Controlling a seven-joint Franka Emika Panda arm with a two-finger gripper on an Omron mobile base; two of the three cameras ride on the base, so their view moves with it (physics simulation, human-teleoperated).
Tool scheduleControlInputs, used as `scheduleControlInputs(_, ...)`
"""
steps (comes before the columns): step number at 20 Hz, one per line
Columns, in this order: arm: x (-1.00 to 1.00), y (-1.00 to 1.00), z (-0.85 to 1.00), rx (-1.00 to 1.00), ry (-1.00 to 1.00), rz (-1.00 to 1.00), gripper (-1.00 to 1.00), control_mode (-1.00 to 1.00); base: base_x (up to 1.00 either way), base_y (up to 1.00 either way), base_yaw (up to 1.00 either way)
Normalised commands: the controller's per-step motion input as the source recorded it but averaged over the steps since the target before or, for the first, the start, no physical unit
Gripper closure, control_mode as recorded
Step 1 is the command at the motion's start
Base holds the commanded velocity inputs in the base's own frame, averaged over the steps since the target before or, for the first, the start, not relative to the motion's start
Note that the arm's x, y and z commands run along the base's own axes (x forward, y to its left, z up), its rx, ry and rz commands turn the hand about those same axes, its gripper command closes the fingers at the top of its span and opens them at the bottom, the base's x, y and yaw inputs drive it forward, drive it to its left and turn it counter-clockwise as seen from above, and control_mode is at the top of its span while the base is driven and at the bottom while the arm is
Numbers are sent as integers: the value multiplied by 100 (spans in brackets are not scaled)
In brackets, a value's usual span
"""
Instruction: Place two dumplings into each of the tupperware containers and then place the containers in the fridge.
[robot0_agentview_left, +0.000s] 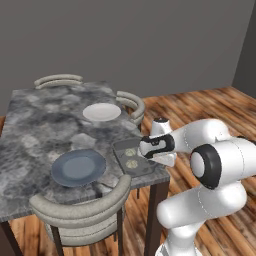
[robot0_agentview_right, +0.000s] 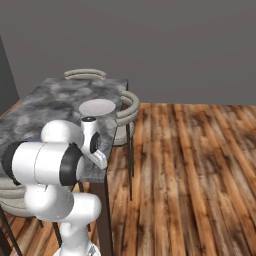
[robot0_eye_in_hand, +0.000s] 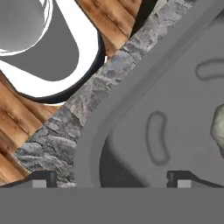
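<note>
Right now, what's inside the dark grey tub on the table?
Two dumplings lie inside the dark grey tub. The open gripper and arm cover its right edge, so anything there is hidden.

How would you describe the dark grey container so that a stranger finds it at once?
Look at the marble table, at its near corner beside the robot arm. The dark grey container lies there, right of the blue-grey plate. Unlike both round plates, it is rectangular and holds two dumplings.
</note>
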Motion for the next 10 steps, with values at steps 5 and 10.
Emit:
scheduleControlInputs(5, 21, 14, -39, 3, 5, -31, -100, -100, 0, 0, 0)
scheduleControlInputs(10, 13, 87, -54, 0, 1, -22, 100, -100, 0, 0, 0)
